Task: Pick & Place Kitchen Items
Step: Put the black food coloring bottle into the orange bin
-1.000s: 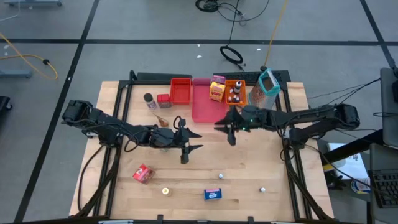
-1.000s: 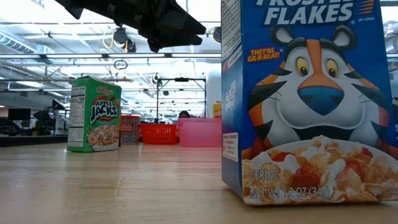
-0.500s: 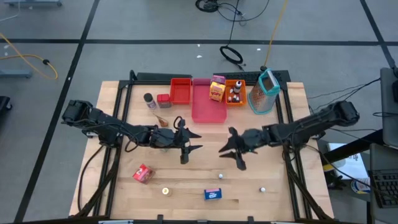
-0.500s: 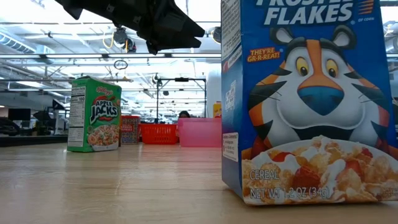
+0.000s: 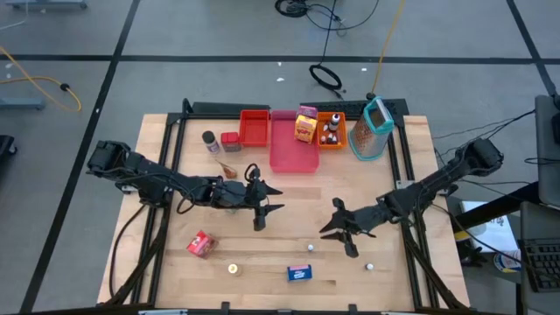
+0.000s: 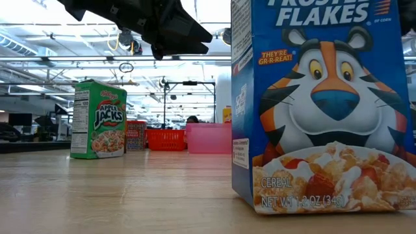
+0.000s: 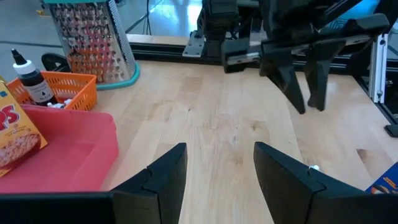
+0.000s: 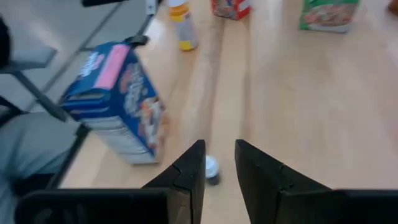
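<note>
- While my left hand hangs mid-surface with its fingers apart and nothing in them, the right hand is lower down, nearer the front edge.
- Right hand's fingers are a narrow gap apart, empty, aimed at a tiny white piece just beside the blue cereal box.
- Red pouch lies front-left; the yellow box sits in the pink tray.

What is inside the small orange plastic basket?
The orange plastic basket holds a small dark-capped bottle and some tiny white pieces; whatever lies lower is hidden by its wall.
</note>
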### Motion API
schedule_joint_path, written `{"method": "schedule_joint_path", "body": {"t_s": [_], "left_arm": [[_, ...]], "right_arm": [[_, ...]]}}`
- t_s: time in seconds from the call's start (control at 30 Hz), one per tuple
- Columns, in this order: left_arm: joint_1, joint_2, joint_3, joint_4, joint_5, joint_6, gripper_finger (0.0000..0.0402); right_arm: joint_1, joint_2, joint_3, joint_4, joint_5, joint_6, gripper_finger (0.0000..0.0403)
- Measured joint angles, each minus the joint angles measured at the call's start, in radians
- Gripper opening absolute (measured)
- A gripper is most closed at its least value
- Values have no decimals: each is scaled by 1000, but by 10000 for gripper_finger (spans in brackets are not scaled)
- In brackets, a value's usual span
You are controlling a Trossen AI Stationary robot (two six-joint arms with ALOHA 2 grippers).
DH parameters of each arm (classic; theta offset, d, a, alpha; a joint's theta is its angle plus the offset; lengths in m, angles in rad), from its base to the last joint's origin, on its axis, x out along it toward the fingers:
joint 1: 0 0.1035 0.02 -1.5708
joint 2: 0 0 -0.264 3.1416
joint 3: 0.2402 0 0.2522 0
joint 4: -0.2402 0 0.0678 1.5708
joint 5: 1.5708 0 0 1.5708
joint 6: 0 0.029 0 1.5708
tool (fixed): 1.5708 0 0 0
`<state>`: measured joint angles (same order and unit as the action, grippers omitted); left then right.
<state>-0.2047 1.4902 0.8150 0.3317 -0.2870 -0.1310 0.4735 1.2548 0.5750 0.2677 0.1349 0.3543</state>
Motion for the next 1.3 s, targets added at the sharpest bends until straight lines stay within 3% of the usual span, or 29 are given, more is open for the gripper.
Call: {"method": "schedule_joint_path", "body": {"t_s": [0.33, 0.7, 1.0, 1.3], "left_arm": [[0, 0, 0, 2, -2, -2, 186], [0, 0, 0, 2, -2, -9, 186], [0, 0, 0, 1, -2, -8, 186], [0, 0, 0, 1, -3, -7, 186]], "right_arm": [[54, 133, -77, 243, -3, 22, 132], [52, 251, -77, 344, -4, 23, 182], [52, 326, -77, 362, 26, 11, 187], [49, 452, -76, 511, 49, 0, 184]]}}
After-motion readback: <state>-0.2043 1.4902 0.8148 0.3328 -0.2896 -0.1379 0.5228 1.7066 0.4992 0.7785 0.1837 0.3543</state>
